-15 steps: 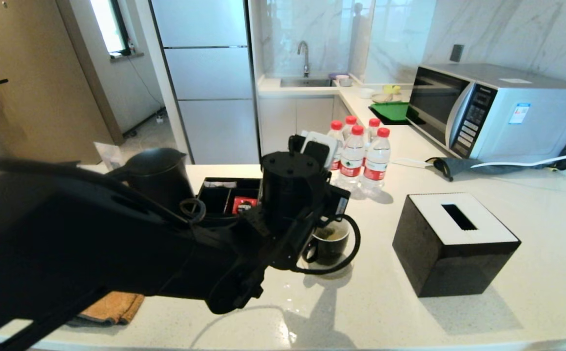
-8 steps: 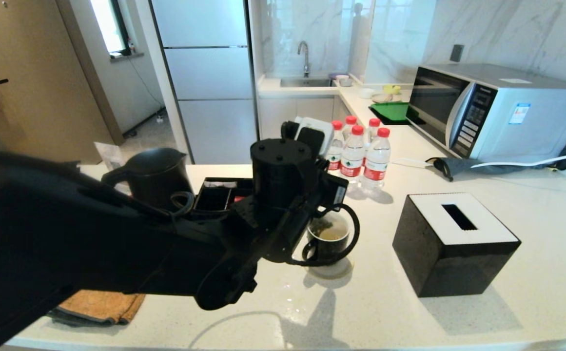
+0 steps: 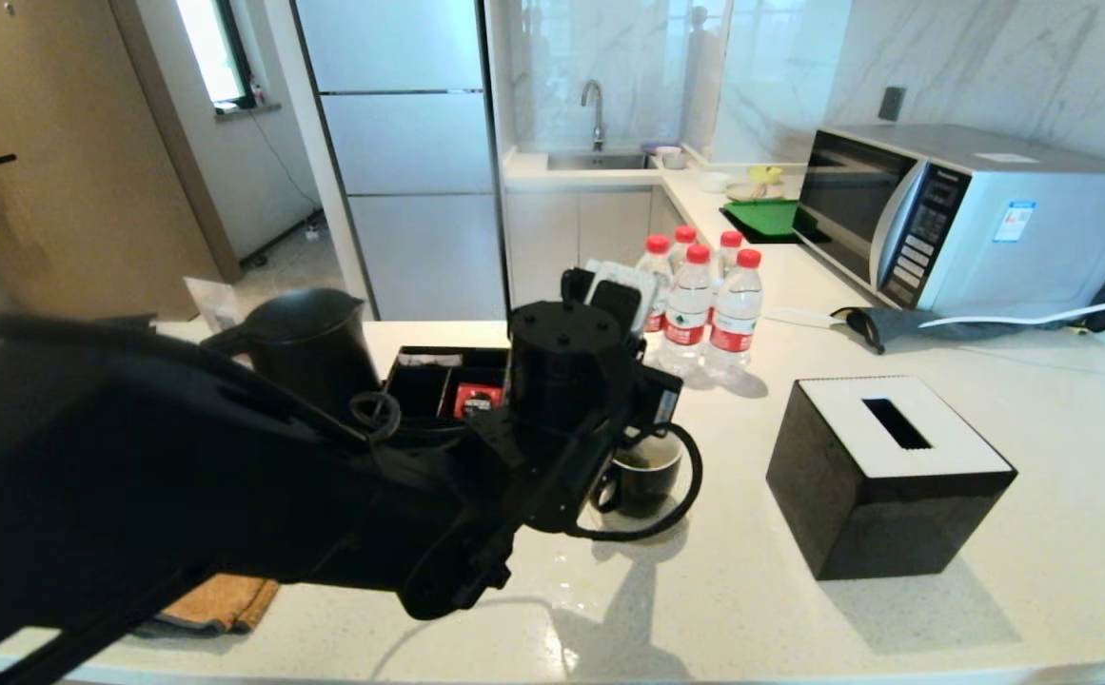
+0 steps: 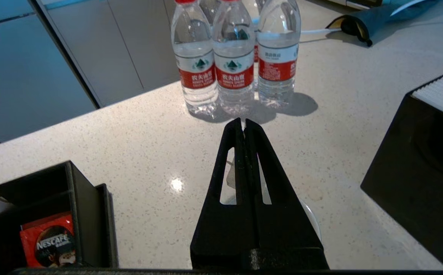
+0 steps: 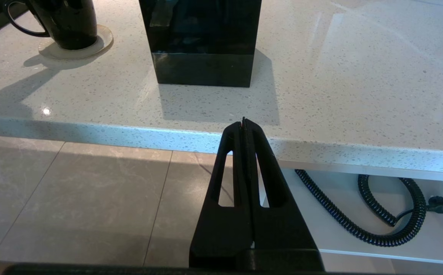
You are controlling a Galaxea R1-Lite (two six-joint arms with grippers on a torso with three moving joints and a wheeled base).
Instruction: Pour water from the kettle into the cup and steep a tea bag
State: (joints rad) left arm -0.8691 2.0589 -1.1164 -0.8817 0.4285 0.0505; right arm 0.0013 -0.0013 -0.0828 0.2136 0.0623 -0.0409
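The small glossy black mug with white inside (image 3: 644, 473) sits on a pale coaster, directly beneath the left gripper (image 4: 243, 124), whose fingers are pressed together, seemingly pinching the tea bag's string. A jerk could tip the mug. Five red-capped bottles (image 3: 700, 300) and a black cube tissue box (image 3: 885, 476) crowd nearby; the right gripper (image 5: 244, 122), also closed, hangs below the counter edge.

The left arm (image 3: 324, 476) hides part of the cup (image 3: 652, 476); the tea bag cannot be made out there.
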